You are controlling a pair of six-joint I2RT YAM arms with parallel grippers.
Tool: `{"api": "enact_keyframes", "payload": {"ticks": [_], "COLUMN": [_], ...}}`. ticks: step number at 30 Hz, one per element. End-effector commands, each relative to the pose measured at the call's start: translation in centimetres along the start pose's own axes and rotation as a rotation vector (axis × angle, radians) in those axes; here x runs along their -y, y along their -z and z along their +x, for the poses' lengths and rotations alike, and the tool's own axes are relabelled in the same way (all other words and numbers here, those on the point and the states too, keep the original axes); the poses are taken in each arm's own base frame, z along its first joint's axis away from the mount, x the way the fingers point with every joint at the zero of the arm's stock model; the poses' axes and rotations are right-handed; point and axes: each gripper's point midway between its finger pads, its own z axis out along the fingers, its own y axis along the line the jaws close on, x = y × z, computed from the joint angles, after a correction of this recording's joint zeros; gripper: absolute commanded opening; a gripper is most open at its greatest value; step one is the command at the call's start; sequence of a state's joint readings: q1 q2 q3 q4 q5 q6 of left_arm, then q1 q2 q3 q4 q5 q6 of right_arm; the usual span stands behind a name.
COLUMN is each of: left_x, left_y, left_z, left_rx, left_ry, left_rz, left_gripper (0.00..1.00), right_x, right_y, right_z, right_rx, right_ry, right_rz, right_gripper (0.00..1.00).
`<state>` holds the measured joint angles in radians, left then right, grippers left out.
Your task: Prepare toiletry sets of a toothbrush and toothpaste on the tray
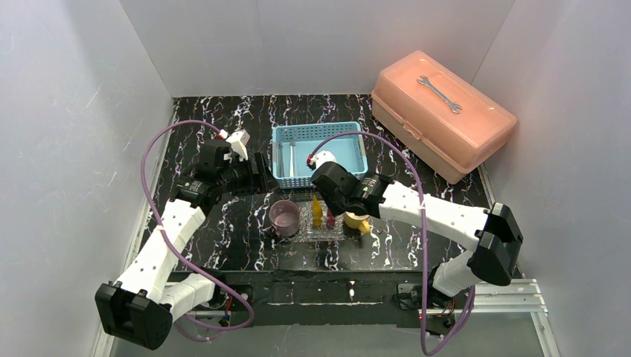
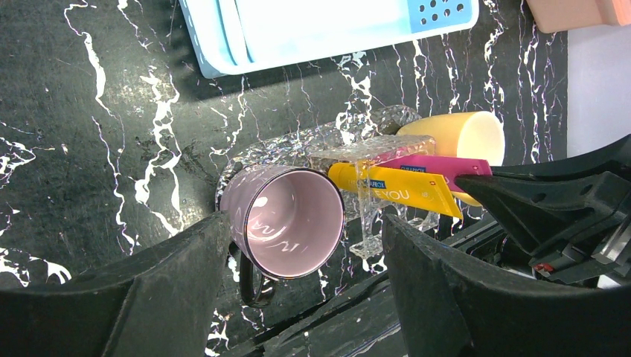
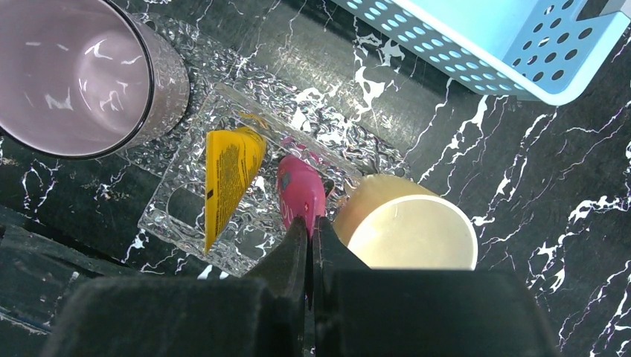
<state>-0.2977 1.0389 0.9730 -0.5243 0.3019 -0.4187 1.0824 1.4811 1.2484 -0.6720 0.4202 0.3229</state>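
The clear glittery tray point(image 1: 320, 232) lies between a purple cup point(image 1: 284, 216) and a yellow cup point(image 1: 356, 220). A yellow tube point(image 3: 229, 167) stands in the tray point(image 3: 178, 216). My right gripper point(image 3: 311, 227) is shut on the flat end of the pink tube point(image 3: 301, 190), which reaches down into the tray beside the yellow tube. My left gripper point(image 2: 305, 223) is open and empty, held above the table left of the tray; the purple cup point(image 2: 286, 219) shows between its fingers. Thin pale toothbrushes point(image 1: 292, 154) lie in the blue basket point(image 1: 320, 154).
A salmon toolbox point(image 1: 443, 111) with a wrench point(image 1: 440, 94) on its lid stands at the back right. The blue basket sits just behind the tray. The yellow cup point(image 3: 409, 230) touches the tray's right side. White walls enclose the table.
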Motion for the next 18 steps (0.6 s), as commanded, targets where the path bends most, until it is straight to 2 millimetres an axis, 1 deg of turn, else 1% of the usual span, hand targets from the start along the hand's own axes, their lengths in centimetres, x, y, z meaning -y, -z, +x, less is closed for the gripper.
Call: {"api": "enact_keyframes", "payload": {"ticks": [1,18], "left_x": [-0.14,-0.17], "left_y": [0.42,0.44], "left_z": [0.35,0.34], "left_rx": [0.006,0.006], "left_ry": [-0.020,-0.023], "left_rz": [-0.004,-0.006], "left_gripper": [0.73,0.73], "right_x": [-0.20,-0.23], "right_y": [-0.45,-1.08], "right_z": [-0.91,-0.21], "right_rx": [0.044,0.026], "right_ry": [-0.027,-0.022], "right_rz": [0.013,0.019], "right_gripper": [0.01,0.01]}}
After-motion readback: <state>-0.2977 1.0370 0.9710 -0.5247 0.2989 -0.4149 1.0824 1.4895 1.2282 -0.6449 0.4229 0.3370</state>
